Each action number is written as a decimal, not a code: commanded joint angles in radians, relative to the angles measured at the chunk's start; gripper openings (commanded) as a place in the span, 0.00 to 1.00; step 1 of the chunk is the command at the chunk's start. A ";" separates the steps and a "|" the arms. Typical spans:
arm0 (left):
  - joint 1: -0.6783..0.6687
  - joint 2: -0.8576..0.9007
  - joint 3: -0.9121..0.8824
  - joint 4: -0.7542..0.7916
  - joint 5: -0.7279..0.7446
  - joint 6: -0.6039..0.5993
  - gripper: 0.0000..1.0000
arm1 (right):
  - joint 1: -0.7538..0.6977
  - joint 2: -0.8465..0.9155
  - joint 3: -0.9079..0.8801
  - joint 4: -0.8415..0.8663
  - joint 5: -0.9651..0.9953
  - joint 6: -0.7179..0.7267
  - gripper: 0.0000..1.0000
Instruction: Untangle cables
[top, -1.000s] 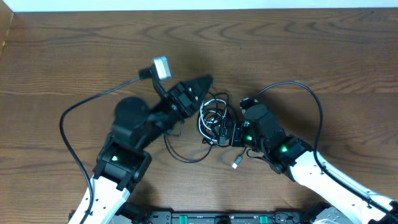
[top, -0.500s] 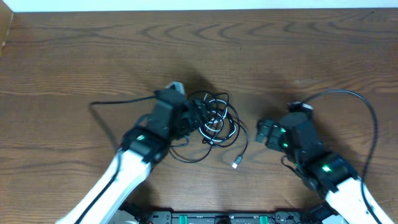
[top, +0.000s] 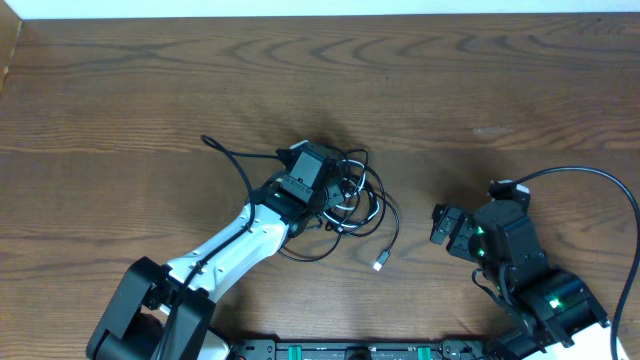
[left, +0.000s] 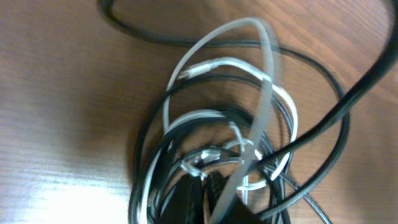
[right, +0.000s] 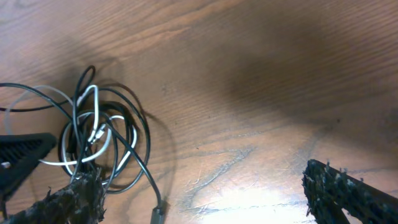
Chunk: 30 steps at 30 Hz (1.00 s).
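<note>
Since the left gripper (top: 323, 190) is buried in the left edge of the cables (top: 352, 195), a knot on the table (top: 500, 100) w/ one black tail + plug (top: 380, 265) trailing toward the robot, it's def the nearer arm. Its jaws are clamped tight, but can't tell if any strand's pinched bc the wrist cam's blurry. Meanwhile the right gripper (top: 441, 224) hangs spread wide, well apart to the right, touching nothing.

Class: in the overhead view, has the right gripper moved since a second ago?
Yes. The black two-finger right gripper has pulled back rightward, away from the small silver plug end lying unmoved on the brown wooden table.
</note>
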 joint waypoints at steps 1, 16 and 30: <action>0.001 -0.024 0.007 0.006 -0.079 0.010 0.08 | -0.008 0.036 -0.002 -0.004 0.010 0.002 0.99; 0.000 -0.559 0.008 0.007 0.041 0.009 0.07 | 0.183 0.363 -0.002 0.349 -0.317 -0.050 0.99; 0.000 -0.620 0.008 0.174 0.196 -0.132 0.08 | 0.337 0.731 -0.002 1.006 -0.276 0.072 0.99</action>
